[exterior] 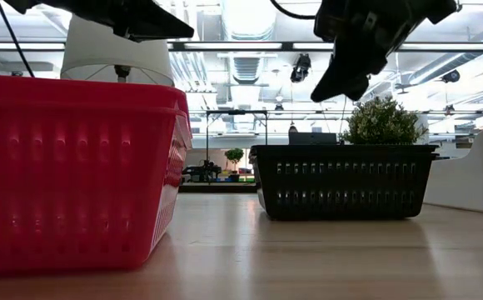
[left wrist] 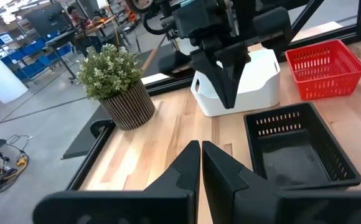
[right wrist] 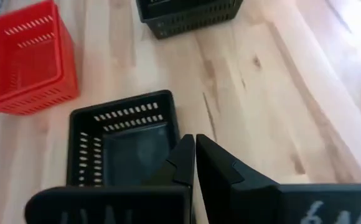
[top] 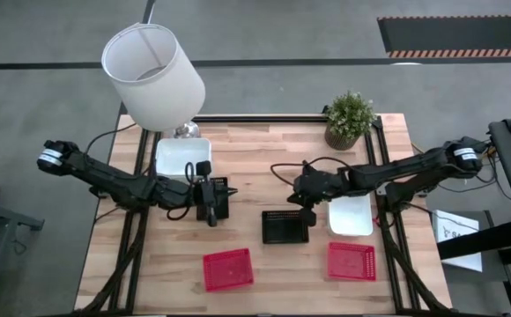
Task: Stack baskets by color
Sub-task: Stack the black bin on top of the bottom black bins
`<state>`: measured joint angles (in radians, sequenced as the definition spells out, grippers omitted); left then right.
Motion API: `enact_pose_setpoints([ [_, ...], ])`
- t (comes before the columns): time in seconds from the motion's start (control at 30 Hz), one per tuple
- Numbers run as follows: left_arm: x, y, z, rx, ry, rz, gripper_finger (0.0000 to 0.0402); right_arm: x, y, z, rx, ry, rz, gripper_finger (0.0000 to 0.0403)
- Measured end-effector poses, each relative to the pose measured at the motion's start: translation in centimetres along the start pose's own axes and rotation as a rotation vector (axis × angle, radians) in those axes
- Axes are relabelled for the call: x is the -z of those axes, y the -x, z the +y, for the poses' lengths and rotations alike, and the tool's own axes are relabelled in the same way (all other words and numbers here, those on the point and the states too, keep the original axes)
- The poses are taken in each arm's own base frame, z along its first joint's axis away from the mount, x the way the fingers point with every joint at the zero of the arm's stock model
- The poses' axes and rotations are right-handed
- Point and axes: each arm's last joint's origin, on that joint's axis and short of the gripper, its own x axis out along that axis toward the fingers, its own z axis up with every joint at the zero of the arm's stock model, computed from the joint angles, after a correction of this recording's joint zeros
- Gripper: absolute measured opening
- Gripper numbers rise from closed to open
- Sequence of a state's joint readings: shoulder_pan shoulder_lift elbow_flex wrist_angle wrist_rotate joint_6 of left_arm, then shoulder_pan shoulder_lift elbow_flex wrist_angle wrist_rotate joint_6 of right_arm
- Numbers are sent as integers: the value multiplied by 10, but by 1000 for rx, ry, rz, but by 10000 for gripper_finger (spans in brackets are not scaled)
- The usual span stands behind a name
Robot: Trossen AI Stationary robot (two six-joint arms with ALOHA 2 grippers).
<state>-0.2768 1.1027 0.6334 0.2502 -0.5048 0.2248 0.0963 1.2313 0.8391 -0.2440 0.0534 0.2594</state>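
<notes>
On the wooden table lie two red baskets point(top: 228, 269) point(top: 351, 261) near the front, a black basket point(top: 285, 226) in the middle, a white basket point(top: 351, 214) to its right and another white basket point(top: 182, 156) at the back left. A second black basket point(top: 223, 187) sits under my left arm. My left gripper point(left wrist: 200, 152) is shut and empty, held above the table and pointing toward the right arm. My right gripper point(right wrist: 195, 144) is shut and empty. It slants down above the middle black basket's back edge, well clear of it in the low view point(exterior: 341, 83).
A white lampshade point(top: 154, 75) stands over the back left corner. A potted plant point(top: 348, 119) sits at the back right. Bare wood lies between the middle black basket and the front red baskets. The black frame rails point(top: 388, 176) run along the table's sides.
</notes>
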Motion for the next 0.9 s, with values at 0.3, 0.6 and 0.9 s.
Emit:
enact_pose_setpoints([
  [0.3, 1, 0, 0, 2, 7, 5, 0, -3, -7, -4, 34, 73, -31, 66],
  [0.6, 9, 5, -2, 102, 160, 228, 24, -6, -5, -4, 55, 140, -62, 155],
  [0.9, 31, 9, -14, 329, 299, 592, 165, -7, -5, -5, 59, 165, -67, 191],
])
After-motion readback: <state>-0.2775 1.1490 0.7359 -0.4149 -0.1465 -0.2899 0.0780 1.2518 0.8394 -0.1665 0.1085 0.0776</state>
